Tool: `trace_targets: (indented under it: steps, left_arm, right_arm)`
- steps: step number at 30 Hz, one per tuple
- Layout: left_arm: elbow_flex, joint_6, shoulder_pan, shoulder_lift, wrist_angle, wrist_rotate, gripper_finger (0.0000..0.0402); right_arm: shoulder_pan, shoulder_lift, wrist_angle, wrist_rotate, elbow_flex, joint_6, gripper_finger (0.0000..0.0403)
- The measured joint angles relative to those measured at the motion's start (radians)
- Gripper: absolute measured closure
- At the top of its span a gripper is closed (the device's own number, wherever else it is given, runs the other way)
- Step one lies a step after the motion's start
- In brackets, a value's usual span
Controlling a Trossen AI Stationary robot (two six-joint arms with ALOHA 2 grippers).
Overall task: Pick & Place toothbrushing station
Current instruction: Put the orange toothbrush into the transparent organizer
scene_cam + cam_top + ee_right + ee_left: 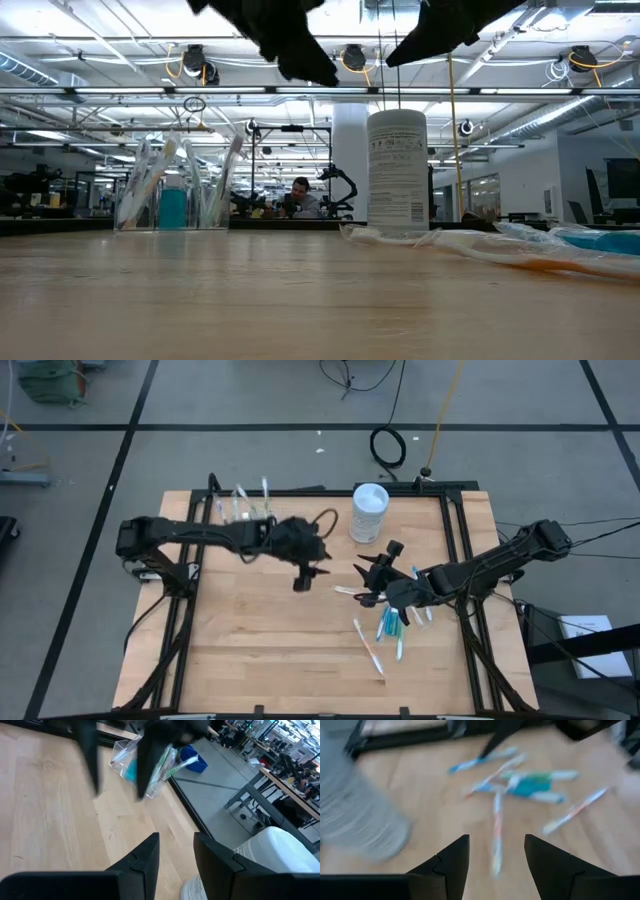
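Taking the white container [369, 512] at the far edge of the table as the landmark, the loose toothbrushes [385, 628] lie scattered on the wood on the near side of it and a little toward the right arm's side, while the clear cup [243, 512] stands well off on its other side, on the left arm's side, with a few brushes and a blue tube already upright in it. The right gripper [372, 582] hangs between the container and the scatter, right at the pile's far end, its fingers partly apart with nothing between them; it is plainly the nearer arm. The left gripper [303, 572] hovers above bare wood between cup and pile, fingers half open and empty, looking toward the brushes. Most brushes lie with their long axes running from the container toward the near edge, one orange-tipped brush [368, 644] slanted across; I judge a grasp would want the fingers set across that line
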Motion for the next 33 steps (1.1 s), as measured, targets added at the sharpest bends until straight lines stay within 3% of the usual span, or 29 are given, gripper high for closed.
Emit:
trace_targets:
  steps: [5,9,19,33]
  left_arm:
    - [-0.231,-0.113,-0.052,0.054,0.481,0.065,0.0206]
    - [-0.263,-0.149,-0.078,0.177,0.682,0.061,0.0206]
    - [-0.146,-0.157,-0.052,0.438,0.685,-0.056,0.0206]
    - [-0.145,-0.152,-0.031,0.468,0.462,-0.116,0.0214]
  right_arm:
    - [0.0,0.0,0.0,0.0,0.0,-0.023,0.0291]
    - [0.0,0.0,0.006,0.001,0.0,-0.043,0.0291]
    - [-0.011,0.0,0.015,-0.001,0.0,-0.045,0.0291]
    - [-0.011,0.0,0.015,-0.001,0.0,-0.042,0.0291]
